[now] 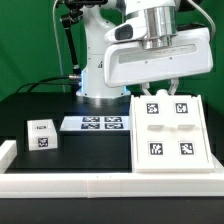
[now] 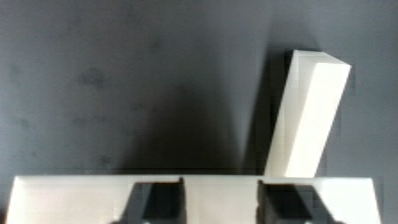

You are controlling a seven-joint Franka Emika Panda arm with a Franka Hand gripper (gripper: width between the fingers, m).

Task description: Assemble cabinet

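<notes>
Black desk (image 1: pixel 40 105) is carrying loose cabinet parts, with the arm working at the right.
Drawer block (image 1: pixel 40 133) is sitting near left, the marker board (image 1: pixel 98 123) further right, the box shell (image 1: pixel 170 130) at right. Gripper (image 1: pixel 165 92) is pointing straight down over the shell's far wall, fingers nearly closed, clasping the shell. Judging by this, it is setting the shell upright, which is calling for setting it down and then opening.
</notes>
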